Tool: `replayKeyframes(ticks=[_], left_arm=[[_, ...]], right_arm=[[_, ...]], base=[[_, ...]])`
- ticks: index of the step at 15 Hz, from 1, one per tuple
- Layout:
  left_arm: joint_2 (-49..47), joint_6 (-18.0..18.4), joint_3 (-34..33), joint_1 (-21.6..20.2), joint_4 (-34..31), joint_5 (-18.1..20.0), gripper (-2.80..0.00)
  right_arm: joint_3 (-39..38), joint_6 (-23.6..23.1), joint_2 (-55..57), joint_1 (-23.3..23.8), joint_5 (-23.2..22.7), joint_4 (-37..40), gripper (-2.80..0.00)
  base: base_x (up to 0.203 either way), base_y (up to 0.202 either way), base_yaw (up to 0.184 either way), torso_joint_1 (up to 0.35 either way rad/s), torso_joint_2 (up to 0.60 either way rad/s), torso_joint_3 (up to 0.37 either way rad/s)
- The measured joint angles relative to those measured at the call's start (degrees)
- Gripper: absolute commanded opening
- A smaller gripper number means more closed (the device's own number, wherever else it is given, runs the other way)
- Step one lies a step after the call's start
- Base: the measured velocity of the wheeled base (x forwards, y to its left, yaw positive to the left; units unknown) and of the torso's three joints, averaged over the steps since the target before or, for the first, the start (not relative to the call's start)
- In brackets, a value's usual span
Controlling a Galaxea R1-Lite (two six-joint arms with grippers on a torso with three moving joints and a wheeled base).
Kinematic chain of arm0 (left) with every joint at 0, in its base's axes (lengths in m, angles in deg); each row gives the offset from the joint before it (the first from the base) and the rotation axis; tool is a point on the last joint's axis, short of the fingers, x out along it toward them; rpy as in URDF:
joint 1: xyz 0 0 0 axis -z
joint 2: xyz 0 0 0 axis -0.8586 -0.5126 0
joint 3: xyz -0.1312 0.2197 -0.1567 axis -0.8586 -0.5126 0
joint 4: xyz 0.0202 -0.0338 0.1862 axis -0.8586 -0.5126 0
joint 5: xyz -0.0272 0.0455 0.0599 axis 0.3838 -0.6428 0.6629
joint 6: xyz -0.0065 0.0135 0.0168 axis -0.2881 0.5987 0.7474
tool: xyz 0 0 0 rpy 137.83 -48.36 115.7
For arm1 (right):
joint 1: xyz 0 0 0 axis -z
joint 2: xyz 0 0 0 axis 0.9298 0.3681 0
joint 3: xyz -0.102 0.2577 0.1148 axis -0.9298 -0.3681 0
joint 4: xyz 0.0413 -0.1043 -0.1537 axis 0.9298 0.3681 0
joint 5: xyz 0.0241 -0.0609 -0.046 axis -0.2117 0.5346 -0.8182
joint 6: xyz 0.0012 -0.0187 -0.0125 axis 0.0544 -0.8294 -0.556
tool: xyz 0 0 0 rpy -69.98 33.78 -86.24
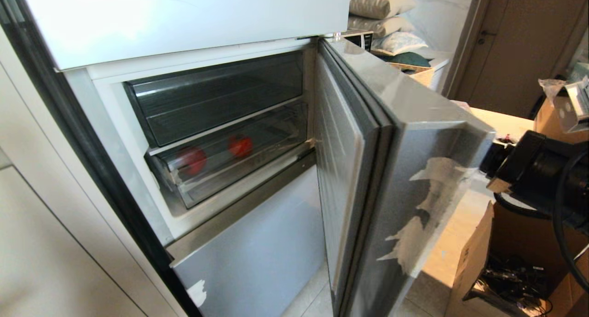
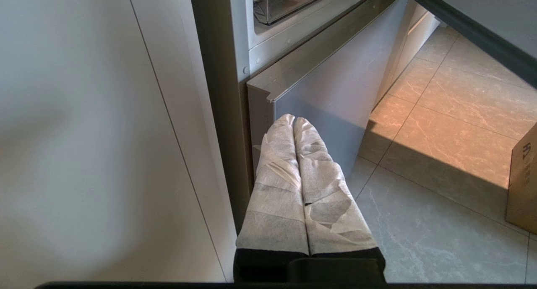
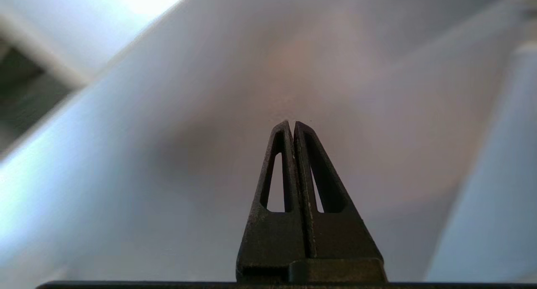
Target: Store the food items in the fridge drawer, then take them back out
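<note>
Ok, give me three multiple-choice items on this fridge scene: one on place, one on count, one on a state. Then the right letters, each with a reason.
1. Where are the tomatoes?
A. on the floor
B. in the lower clear drawer
C. on the door shelf

2. How many tomatoes show?
A. one
B. two
C. four

3. How is the right end effector?
A. shut and empty
B. wide open
C. shut on a tomato

Key: 1 B, both red shapes sit behind the drawer's clear front, under the upper bin. 2 B, one shows at the drawer's left and another near its middle. 3 A, in the right wrist view the fingers meet with nothing between them.
</note>
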Motion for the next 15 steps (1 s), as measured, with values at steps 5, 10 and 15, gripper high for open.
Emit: replayKeyframes(ticks=[5,10,15], left_arm=[[0.0,0.0,0.0,0.0,0.0,0.0,-2.8],[0.0,0.0,0.0,0.0,0.0,0.0,-2.8],[0.0,0.0,0.0,0.0,0.0,0.0,-2.8]], right_arm=[[9.9,0.1,7.5,-1.0,-11.1,0.0,-2.8],[23.3,-0.1,22.0,-5.4,-10.9,0.0,-2.8],[35.8,-1.4,34.6,-10.1,-10.8,0.2,-2.8]], base=[[0.0,0.0,0.0,0.0,0.0,0.0],[0.0,0.0,0.0,0.0,0.0,0.0],[0.0,0.0,0.0,0.0,0.0,0.0]])
